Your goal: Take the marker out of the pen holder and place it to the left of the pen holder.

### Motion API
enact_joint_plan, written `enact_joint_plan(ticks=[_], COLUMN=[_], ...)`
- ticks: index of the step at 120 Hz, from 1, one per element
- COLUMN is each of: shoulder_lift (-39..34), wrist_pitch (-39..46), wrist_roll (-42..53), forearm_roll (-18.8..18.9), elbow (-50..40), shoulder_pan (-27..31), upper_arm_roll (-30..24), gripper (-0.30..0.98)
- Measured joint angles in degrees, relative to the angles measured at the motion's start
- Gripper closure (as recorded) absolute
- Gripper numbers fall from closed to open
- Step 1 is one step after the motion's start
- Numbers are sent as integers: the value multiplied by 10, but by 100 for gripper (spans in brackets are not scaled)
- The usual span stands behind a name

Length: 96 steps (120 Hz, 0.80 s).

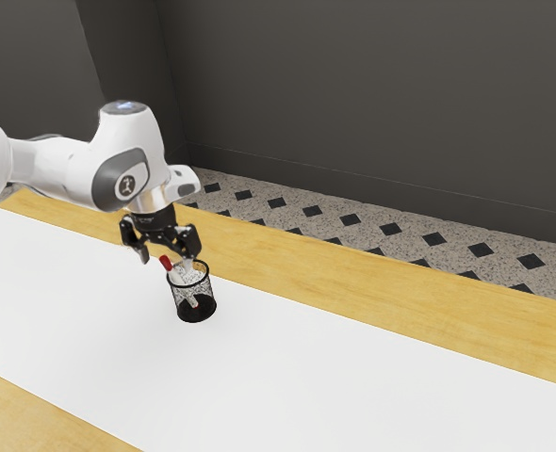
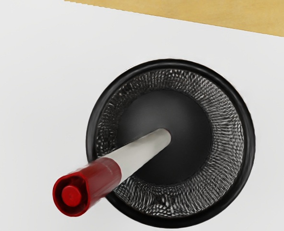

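The marker (image 2: pixel 143 148) leans inside the pen holder (image 2: pixel 249 134), its red end jutting out past the black rim. Just above hangs the gripper (image 1: pixel 168 255), fingers parted and holding nothing — their exact gap to the red end is hard to judge — while the holder stands on the table's white covering (image 1: pixel 353 386).

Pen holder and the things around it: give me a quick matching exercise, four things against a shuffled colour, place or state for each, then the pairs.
Things
1. Claw
2. Pen holder
3. Marker's cap
4. Marker's barrel

Colour, place or state
A. Red, sticking out past the rim
B. Whitish, slanting down inside
C. Open, fingers apart
D. Black, mesh-walled, upright

Pairs: 1-C; 2-D; 3-A; 4-B
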Motion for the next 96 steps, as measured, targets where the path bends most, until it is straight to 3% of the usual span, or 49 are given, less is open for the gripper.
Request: enact_joint_plan(ticks=[61,96], shoulder_lift=[49,42], wrist_pitch=[73,87], wrist_roll=[62,85], forearm_roll=[-25,-38], elbow=[15,-8], shoulder_pan=[20,24], upper_arm_roll=[0,1], gripper=[0,0])
